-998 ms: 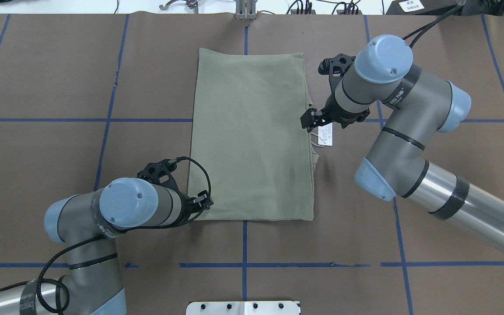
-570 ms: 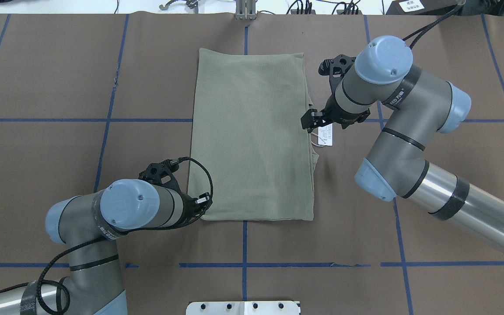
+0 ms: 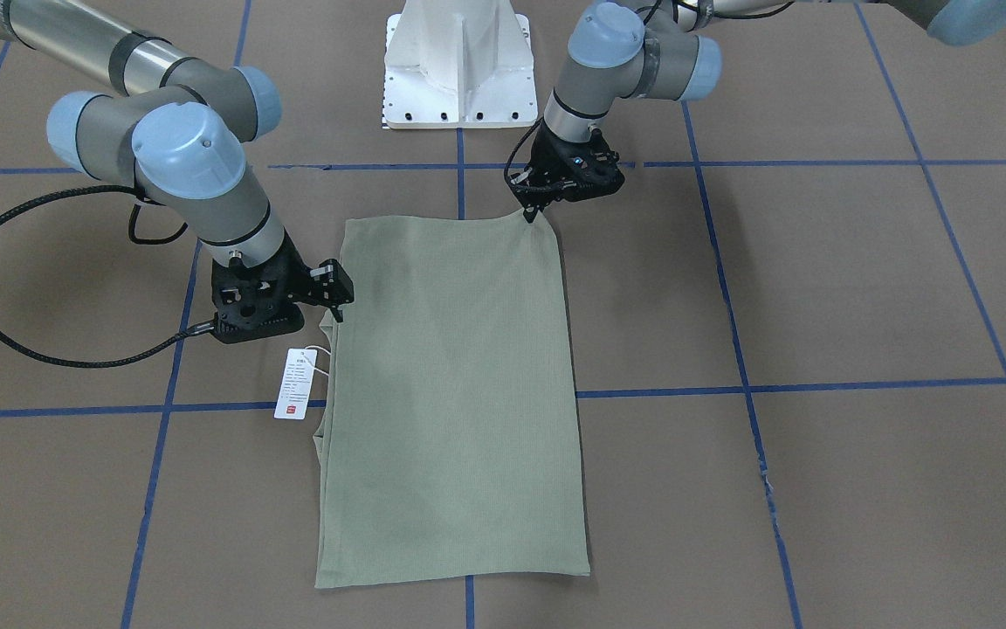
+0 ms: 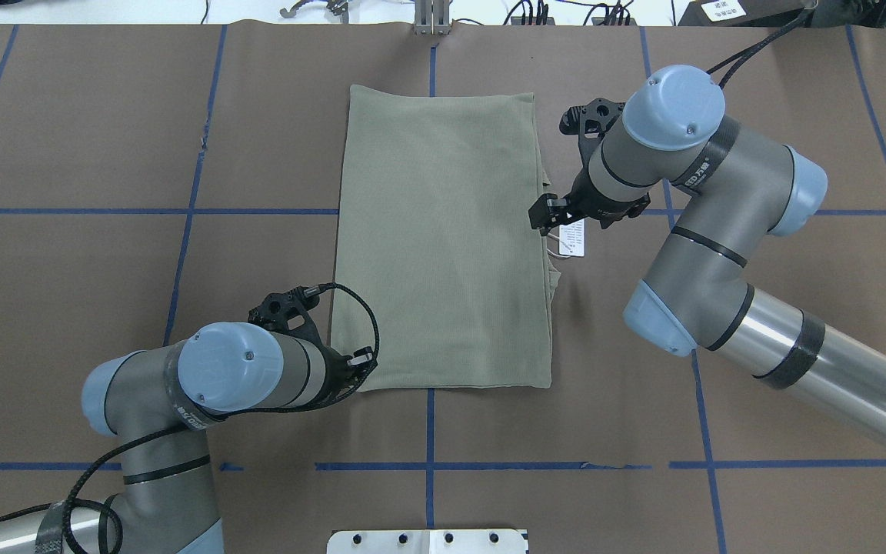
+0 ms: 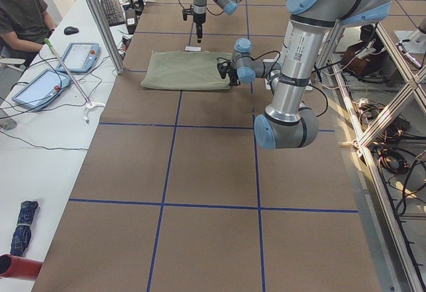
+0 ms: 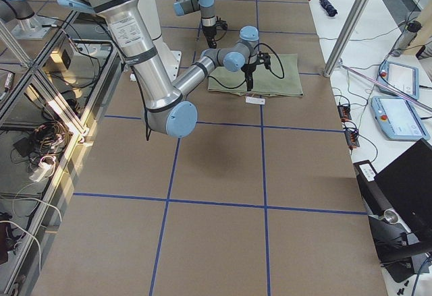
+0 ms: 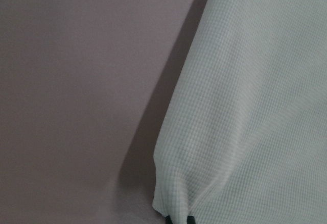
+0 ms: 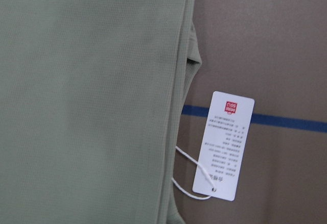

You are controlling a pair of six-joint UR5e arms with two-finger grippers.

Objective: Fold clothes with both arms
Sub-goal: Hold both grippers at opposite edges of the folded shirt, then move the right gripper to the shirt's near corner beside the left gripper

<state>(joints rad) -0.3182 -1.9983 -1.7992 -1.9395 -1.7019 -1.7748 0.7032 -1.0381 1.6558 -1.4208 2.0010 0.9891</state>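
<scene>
Shirt (image 4: 443, 238): green, folded oblong, flat on table (image 4: 104, 269) before white base (image 4: 428, 541). Hang tag (image 8: 223, 145): red logo, print illegible. Left gripper (image 3: 528, 212): pinching the shirt's base-side corner. Right gripper (image 4: 545, 214): farther from base, over tag; spread indeterminable.

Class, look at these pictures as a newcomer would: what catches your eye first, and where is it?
A green shirt, folded into a long rectangle, lies flat mid-table. The left hand pinches its near left corner, while the right hand sits at its right edge, beside a white hang tag.
</scene>
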